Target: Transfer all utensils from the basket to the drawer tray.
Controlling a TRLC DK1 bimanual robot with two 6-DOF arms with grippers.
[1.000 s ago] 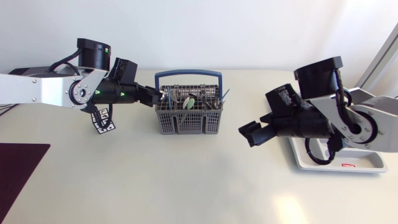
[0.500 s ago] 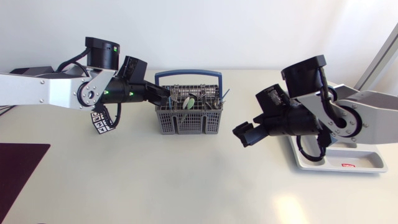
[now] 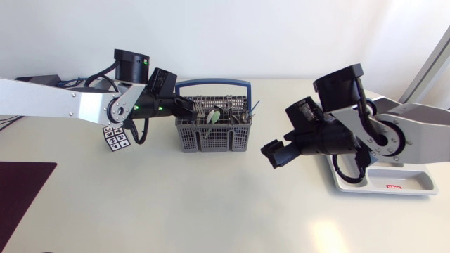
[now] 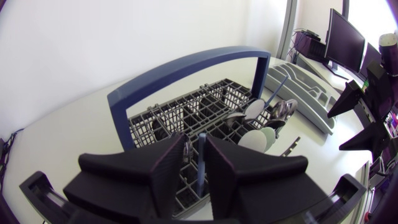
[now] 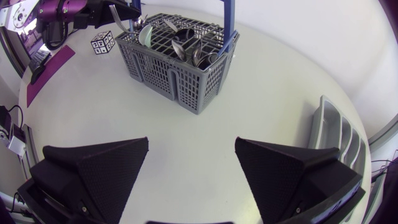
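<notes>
Black left hand (image 4: 198, 148), narrowly open, straddles a utensil handle (image 4: 200, 171).

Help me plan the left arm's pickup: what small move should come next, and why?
Probably close the left gripper's jaws. A slim utensil handle stands upright between them at the basket's end compartment, with a gap showing on one side, so nothing is gripped yet; then lift straight up.
</notes>
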